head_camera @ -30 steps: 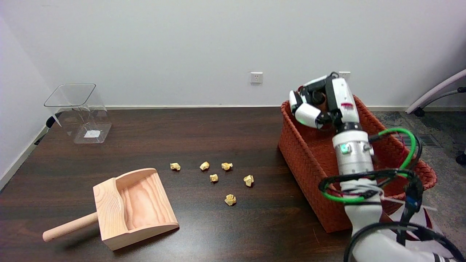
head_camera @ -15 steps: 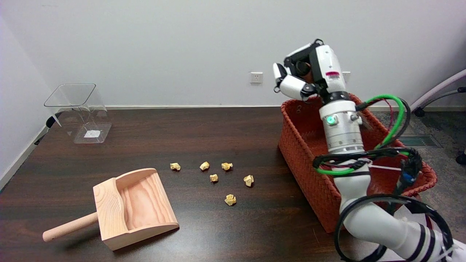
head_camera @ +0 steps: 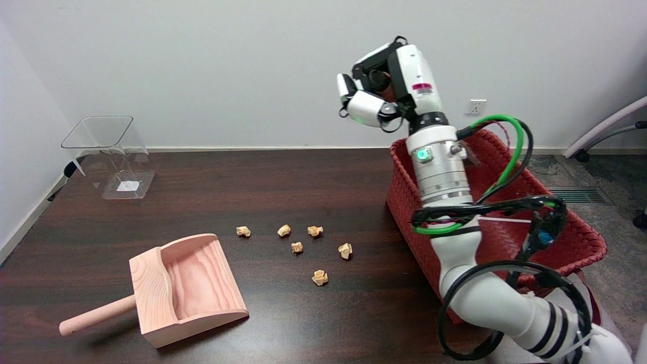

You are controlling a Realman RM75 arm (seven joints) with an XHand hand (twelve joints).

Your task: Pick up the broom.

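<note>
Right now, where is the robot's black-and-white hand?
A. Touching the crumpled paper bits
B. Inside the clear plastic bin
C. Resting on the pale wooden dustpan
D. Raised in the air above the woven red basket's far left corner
D: the right hand hangs high above the woven red basket, against the white wall.

White wall (head_camera: pixel 227 60) with socket (head_camera: pixel 477 106) behind dark table (head_camera: pixel 252 187).

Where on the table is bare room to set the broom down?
Bare wood lies between the clear bin and the red basket, and along the near edge right of the wooden dustpan. The middle is crowded with paper scraps.
</note>
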